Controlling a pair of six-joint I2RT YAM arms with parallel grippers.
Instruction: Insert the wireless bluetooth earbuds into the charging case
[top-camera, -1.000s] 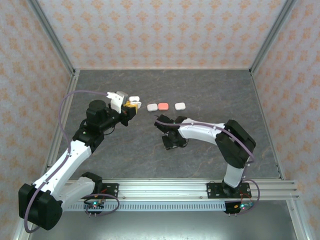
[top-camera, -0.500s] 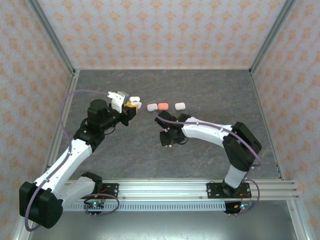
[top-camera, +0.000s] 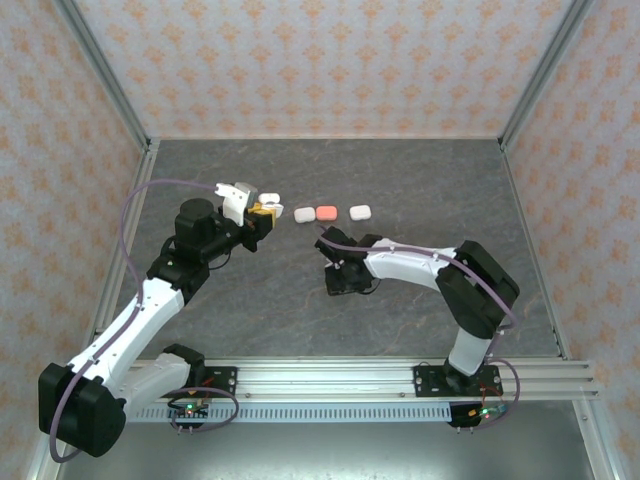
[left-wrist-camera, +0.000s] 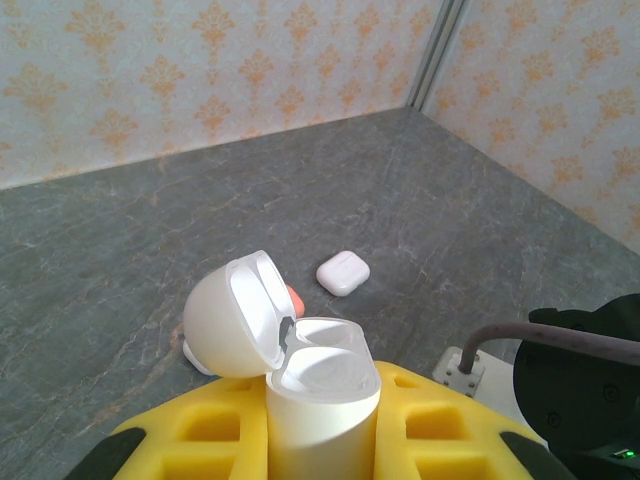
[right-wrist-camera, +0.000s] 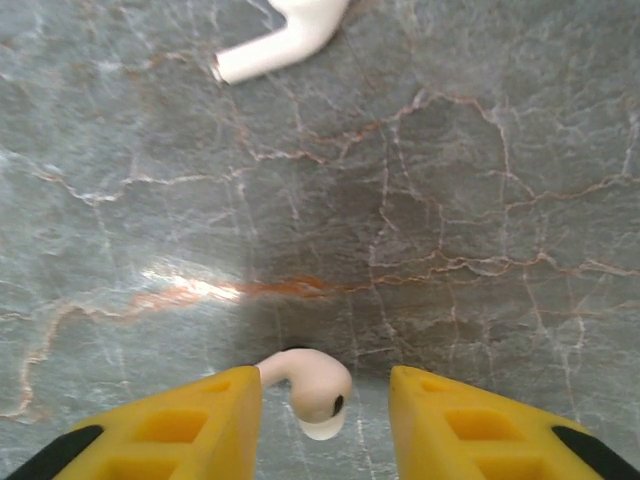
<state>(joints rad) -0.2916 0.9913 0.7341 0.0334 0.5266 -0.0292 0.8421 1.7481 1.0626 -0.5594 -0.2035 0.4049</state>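
At the bottom of the left wrist view, the left fingers (left-wrist-camera: 190, 440) were clenched on an open charging case (left-wrist-camera: 322, 400), its lid (left-wrist-camera: 235, 315) tipped back. The right fingers (right-wrist-camera: 170, 425) stood released astride a white earbud (right-wrist-camera: 318, 388) lying on the bench (right-wrist-camera: 450, 200), bottom centre. Another earbud (right-wrist-camera: 285, 35) lay at upper left. A sound pinch would likely centre on the bulb, close gently and lift straight.

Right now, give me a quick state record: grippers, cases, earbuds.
left gripper: shut on open white charging case, lid hinged open
right gripper: open, low over table, fingers either side of an earbud
second earbud: white, lying on table ahead of right gripper
closed cases: white case, salmon-pink case, another white case, in a row
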